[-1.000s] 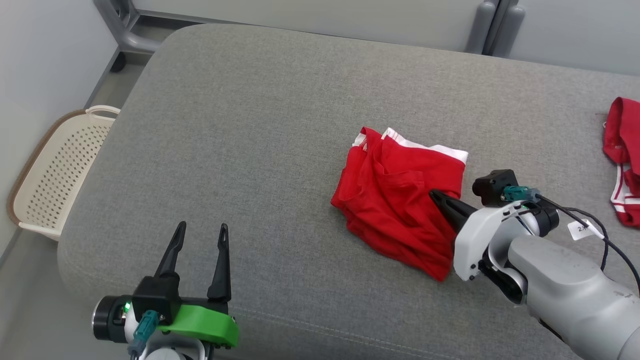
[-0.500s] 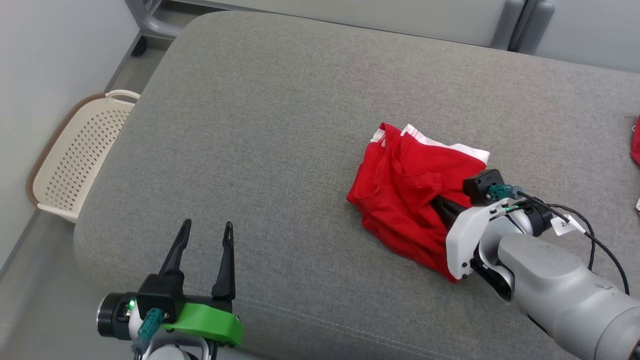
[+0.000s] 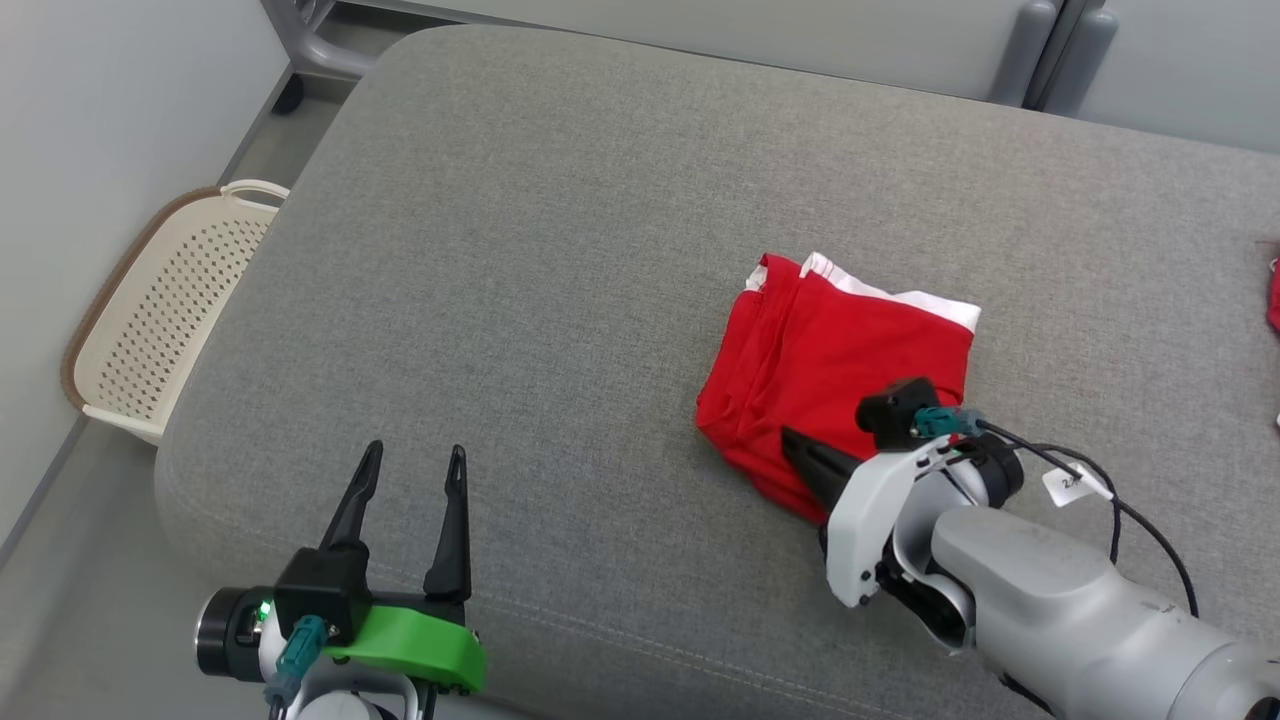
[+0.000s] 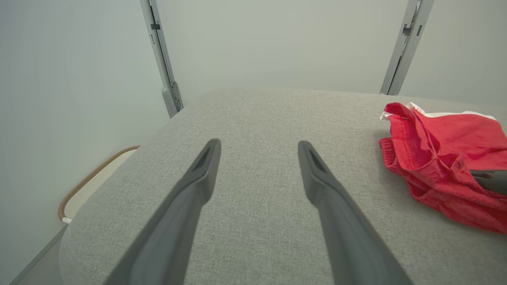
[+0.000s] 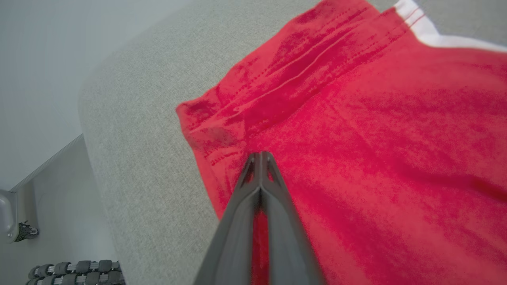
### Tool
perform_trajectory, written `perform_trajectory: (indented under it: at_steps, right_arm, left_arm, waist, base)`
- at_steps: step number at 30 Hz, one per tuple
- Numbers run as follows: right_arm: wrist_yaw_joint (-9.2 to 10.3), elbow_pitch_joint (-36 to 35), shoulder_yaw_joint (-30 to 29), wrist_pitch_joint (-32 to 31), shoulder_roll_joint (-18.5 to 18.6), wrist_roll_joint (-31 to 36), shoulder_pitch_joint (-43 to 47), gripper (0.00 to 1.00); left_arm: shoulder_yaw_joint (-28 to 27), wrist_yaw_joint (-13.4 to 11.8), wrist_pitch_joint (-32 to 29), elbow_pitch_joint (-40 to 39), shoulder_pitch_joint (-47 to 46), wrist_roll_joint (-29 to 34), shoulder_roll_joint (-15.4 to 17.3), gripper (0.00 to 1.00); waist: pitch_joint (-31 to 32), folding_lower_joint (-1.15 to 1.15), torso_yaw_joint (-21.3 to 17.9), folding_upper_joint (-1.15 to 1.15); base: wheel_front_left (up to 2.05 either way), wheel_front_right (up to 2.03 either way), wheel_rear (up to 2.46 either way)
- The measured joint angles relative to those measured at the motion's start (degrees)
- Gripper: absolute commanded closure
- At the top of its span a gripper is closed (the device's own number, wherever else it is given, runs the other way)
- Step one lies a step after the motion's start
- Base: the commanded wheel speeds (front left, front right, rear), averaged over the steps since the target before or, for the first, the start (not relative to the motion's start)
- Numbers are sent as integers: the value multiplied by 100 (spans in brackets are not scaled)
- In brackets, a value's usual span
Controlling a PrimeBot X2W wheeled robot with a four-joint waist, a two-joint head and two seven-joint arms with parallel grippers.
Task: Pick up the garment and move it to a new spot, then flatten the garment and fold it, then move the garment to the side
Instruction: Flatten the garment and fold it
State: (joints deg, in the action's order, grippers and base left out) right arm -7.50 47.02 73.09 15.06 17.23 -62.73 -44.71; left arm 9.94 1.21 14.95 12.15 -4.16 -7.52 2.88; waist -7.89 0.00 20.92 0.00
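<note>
We judge the red garment point(image 3: 850, 350) soft, light and limp, best pinched at a hemmed corner; our right hand point(image 3: 790, 440) is pressed together over it, our left hand point(image 3: 412, 452) spread.

My head camera looks down across the grey cushion point(image 3: 560, 250); both wrist cameras sit low, sharing the red garment point(image 4: 443, 158).

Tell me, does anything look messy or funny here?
Nothing looks spilled or broken. The red garment lies folded on the grey cushion, though its left edge is bunched and a white band pokes out behind.
</note>
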Motion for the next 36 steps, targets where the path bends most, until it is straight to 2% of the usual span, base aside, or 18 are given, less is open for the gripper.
perform_trajectory:
  at_steps: [4,9,14,20,25,33,36]
  right_arm:
    - [0,-356,34,0,-13,15,112,100]
    - [0,-588,1,-1,232,-31,93,100]
    - [0,-454,-591,0,467,90,55,100]
    - [1,-52,-636,0,291,325,172,100]
    - [-1,121,-344,0,7,241,293,100]
    - [-1,-266,-323,0,12,38,655,100]
    - [-1,-458,-517,-1,107,64,864,100]
  left_arm:
    - [-31,-5,0,7,0,-15,0,0]
    - [-48,-15,0,-10,2,-18,0,0]
    - [-83,-29,0,-57,18,-19,1,0]
    - [-33,-29,0,-63,21,-35,0,0]
    - [1,-29,0,-55,17,-46,0,0]
    - [-85,-48,0,-63,65,-43,0,0]
    - [-121,-46,0,-73,110,-33,0,0]
  waist:
    - [34,0,-27,0]
    - [71,0,-53,0]
    - [78,0,-102,0]
    - [66,0,-103,0]
    - [69,0,-55,0]
    - [157,0,-104,0]
    - [205,0,-246,0]
  base:
    - [0,0,0]
    - [0,0,0]
    - [0,0,0]
    - [0,0,0]
    - [0,0,0]
    - [0,0,0]
    - [0,0,0]
